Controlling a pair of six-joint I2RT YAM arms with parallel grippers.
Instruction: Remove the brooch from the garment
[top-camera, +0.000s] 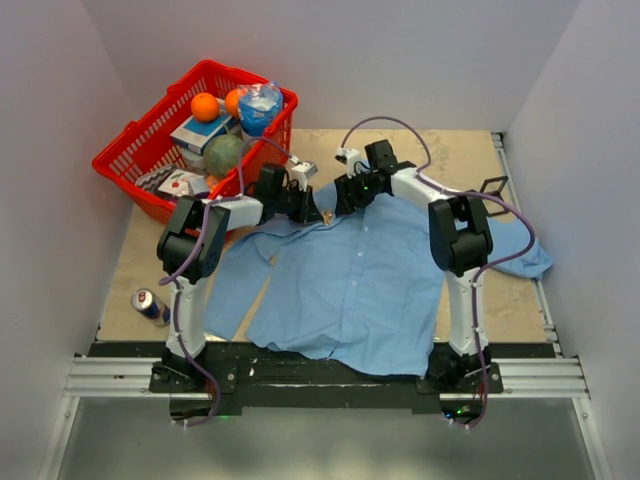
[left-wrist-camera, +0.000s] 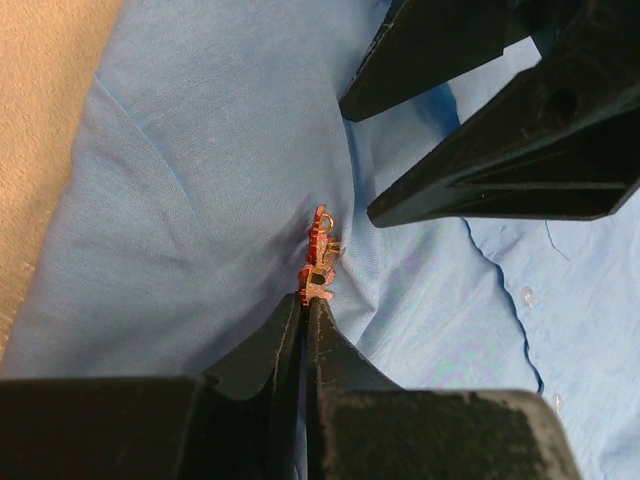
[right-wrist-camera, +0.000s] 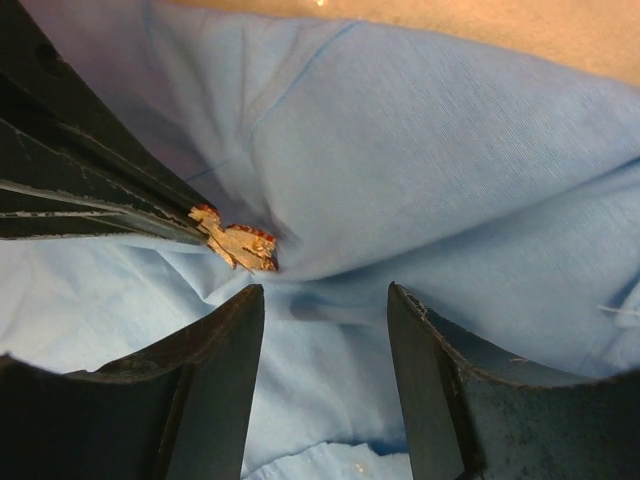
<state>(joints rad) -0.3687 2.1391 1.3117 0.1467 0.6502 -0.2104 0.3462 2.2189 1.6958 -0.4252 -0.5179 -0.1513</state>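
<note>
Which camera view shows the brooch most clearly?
The right wrist view: the brooch is close and shows its broad side. The left wrist view shows it edge-on; the top external view shows only a tiny speck.

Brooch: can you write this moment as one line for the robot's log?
left gripper: shut on brooch | right gripper: open, beside brooch, over shirt | brooch: not yet off, shirt puckered around it

The red shopping basket (top-camera: 112, 165) blocks the far left corner of the surface (top-camera: 450, 150), and a drink can (top-camera: 150, 305) the near left corner. The shirt (top-camera: 370, 280) covers the middle, and bare room lies along the far edge.
</note>
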